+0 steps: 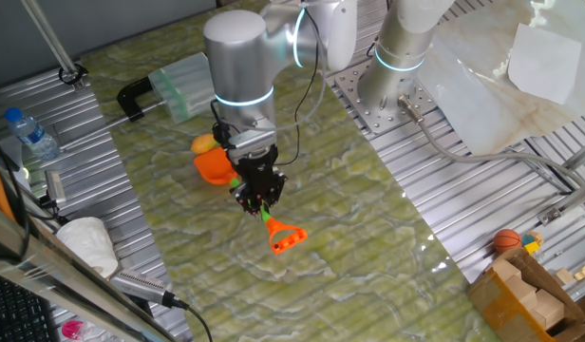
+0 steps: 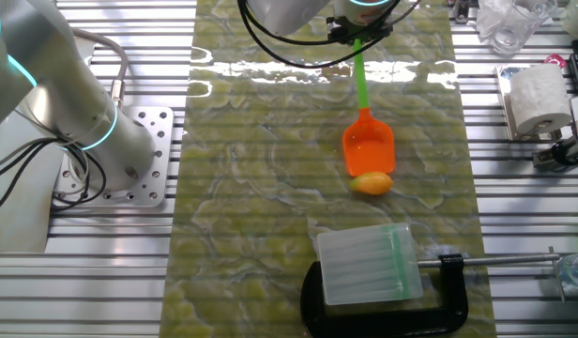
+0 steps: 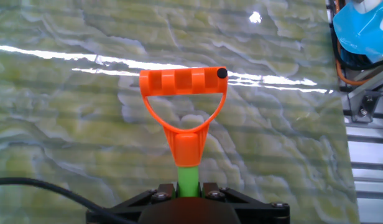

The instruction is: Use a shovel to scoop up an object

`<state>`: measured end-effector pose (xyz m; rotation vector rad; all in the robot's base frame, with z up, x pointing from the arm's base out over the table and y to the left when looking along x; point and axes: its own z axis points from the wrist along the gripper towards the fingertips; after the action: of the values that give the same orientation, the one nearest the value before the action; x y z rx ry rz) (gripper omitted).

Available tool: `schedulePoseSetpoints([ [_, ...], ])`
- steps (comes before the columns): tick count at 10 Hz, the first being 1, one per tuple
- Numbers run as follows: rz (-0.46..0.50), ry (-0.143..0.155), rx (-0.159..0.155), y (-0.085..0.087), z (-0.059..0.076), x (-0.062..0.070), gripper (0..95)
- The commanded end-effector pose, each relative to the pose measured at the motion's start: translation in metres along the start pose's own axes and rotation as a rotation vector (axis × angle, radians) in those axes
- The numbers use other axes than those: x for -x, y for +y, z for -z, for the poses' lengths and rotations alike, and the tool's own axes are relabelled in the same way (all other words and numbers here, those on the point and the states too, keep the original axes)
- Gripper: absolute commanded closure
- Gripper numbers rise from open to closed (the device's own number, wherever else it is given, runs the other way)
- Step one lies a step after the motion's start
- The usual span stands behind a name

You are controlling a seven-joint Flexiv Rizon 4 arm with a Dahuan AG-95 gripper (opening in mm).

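Note:
The shovel (image 2: 368, 144) lies low over the green marbled mat, its orange blade pointing at the object (image 2: 372, 183), a small yellow-orange lump touching the blade's front edge. In one fixed view the blade (image 1: 215, 167) sits beside the object (image 1: 203, 144), and the orange D-shaped end (image 1: 286, 237) sticks out past the hand. My gripper (image 1: 258, 200) is shut on the thin green shaft. The hand view has the shaft (image 3: 188, 180) clamped between the black fingers (image 3: 160, 196), with the D-handle (image 3: 184, 93) ahead.
A clear plastic box (image 2: 367, 264) sits in a black C-clamp (image 2: 439, 300) close behind the object. A paper roll (image 2: 537, 98) and a water bottle (image 1: 32, 133) stand off the mat. A second arm's base (image 2: 129, 155) is bolted beside the mat. A wooden crate with a small ball (image 1: 507, 239) is at the corner.

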<state>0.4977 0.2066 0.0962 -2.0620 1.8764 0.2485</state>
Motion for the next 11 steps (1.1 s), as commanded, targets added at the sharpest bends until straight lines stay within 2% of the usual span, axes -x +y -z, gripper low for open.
schedulePoseSetpoints([
  [1, -0.001, -0.008, -0.003, 0.0007, -0.0001, -0.0015, 95.0],
  [6, -0.009, -0.020, -0.008, 0.0034, 0.0026, -0.0074, 95.0],
  [11, -0.008, -0.010, 0.000, 0.0040, 0.0032, -0.0087, 95.0],
])
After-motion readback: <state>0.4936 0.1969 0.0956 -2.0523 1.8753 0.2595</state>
